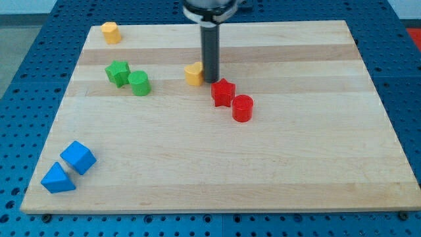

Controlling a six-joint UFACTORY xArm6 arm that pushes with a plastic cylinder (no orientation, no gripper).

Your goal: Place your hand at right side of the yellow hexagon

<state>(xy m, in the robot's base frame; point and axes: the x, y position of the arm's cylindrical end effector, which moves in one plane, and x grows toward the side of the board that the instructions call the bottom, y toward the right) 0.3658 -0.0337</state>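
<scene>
A yellow block (110, 31) that looks like the hexagon sits near the board's top left corner. A second yellow block (193, 74), heart-like with a notch on top, lies near the upper middle. My tip (210, 80) rests on the board right beside this second yellow block, on its right side, touching it or nearly so. The tip is far to the right of and below the top-left yellow block. A red star (223, 92) lies just below and to the right of the tip.
A red cylinder (242, 108) sits next to the red star. A green star (118, 72) and a green cylinder (139, 83) stand together at the left. A blue cube (78, 157) and a blue triangle (57, 178) lie at the bottom left.
</scene>
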